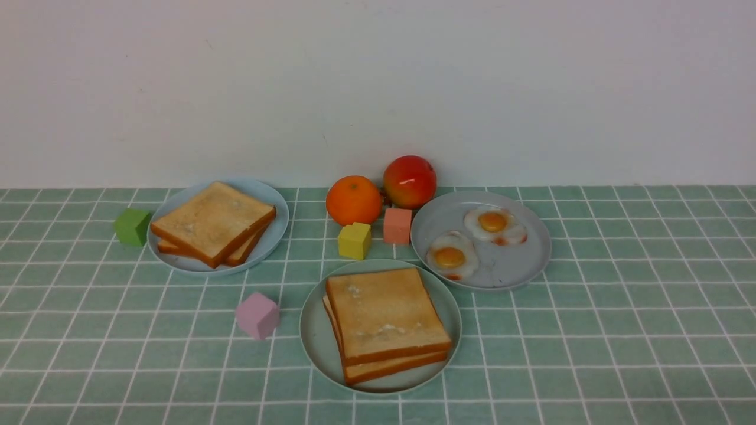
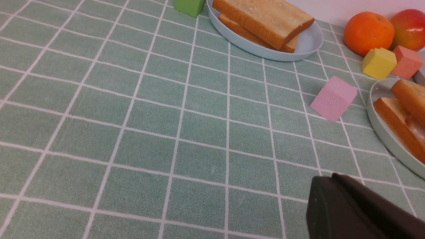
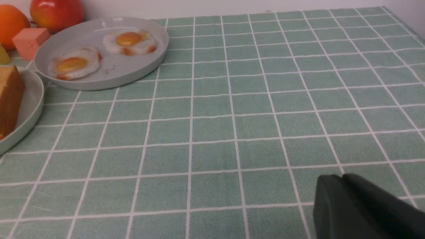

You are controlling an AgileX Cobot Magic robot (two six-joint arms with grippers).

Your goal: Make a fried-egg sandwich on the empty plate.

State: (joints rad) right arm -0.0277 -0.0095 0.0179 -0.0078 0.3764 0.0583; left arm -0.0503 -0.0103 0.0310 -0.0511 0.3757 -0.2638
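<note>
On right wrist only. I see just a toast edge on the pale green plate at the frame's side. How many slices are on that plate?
Observer: Two square golden toast slices, stacked on the round pale teal-green plate, the top one slightly skewed.
Operator: Egg showing between them?
Observer: Not in the front view. The left wrist view shows a pale glossy patch in the gap, too small to call.
Operator: Any spare bread?
Observer: Yes, two more toast slices on a round pale blue plate, toward the robot's left.
</note>
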